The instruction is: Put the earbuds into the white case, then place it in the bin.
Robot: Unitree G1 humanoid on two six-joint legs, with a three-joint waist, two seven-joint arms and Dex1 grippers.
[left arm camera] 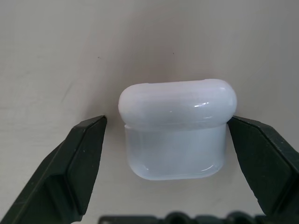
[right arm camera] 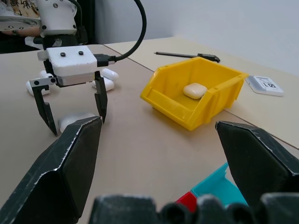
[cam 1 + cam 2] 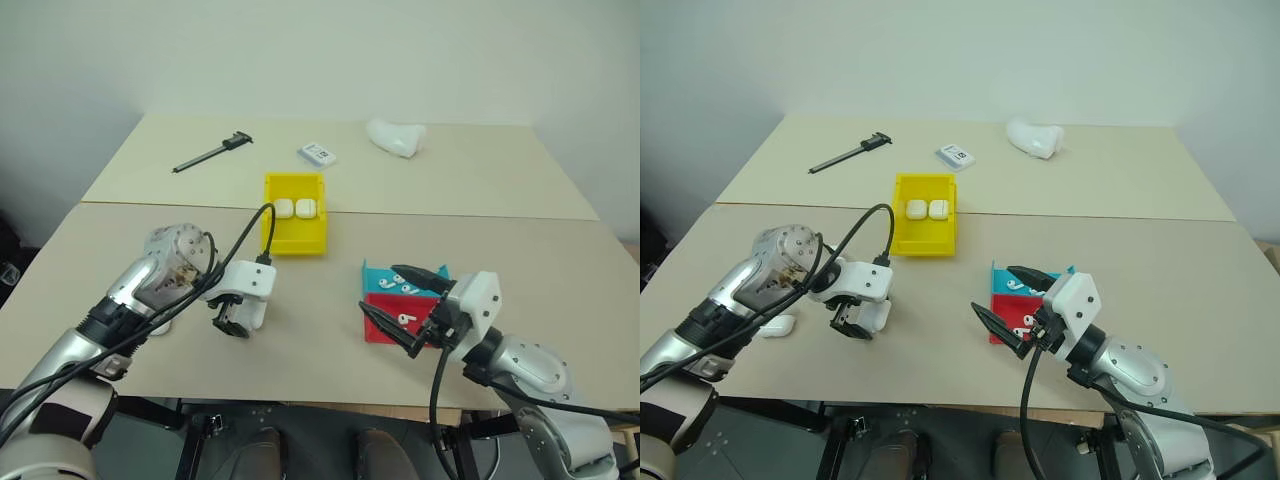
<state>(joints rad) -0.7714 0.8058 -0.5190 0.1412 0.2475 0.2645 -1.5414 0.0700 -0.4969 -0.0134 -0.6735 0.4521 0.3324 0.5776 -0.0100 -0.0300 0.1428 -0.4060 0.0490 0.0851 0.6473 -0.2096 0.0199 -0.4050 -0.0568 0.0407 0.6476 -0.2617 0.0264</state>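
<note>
L gripper [image 3: 232,322] hangs pointing down at the table [image 3: 300,340], fingers spread wide w/ the white case [image 1: 176,128] lying between them on the tabletop. In the left wrist view one black finger [image 1: 264,163] sits right up against the case's side, maybe touching; the other stands clear w/ bare table in between. So nothing is pinched; the case rests on its own weight.

The case lies flat, lid shut (seam visible across the body). Its long axis seems to run roughly finger to finger, so the jaws would close on its narrower ends; the domed lid end points away from the wrist, along the tabletop.

R gripper [image 3: 412,312] is held about level over the near edge of the red tray [image 3: 385,322], fingers splayed fully and holding nothing. Loose earbuds [image 3: 403,288] show in the teal tray [image 3: 372,272] and red tray just by it.

The bin [image 3: 296,238] stands farther back on the table, past the L gripper, w/ two closed white cases [image 3: 294,208] already inside against its back wall. More white cases [image 2: 107,79] lie near the L arm, on its far side from the bin.

Step in hand, as I read it: a closed case sits between open L fingers, so either about to be grasped for the bin or just set down. Next move calls for centring the jaws, closing on the ends, lifting, then carrying it over the yellow wall before letting go. Glossy rounded shell could slip if gripped off-centre
</note>
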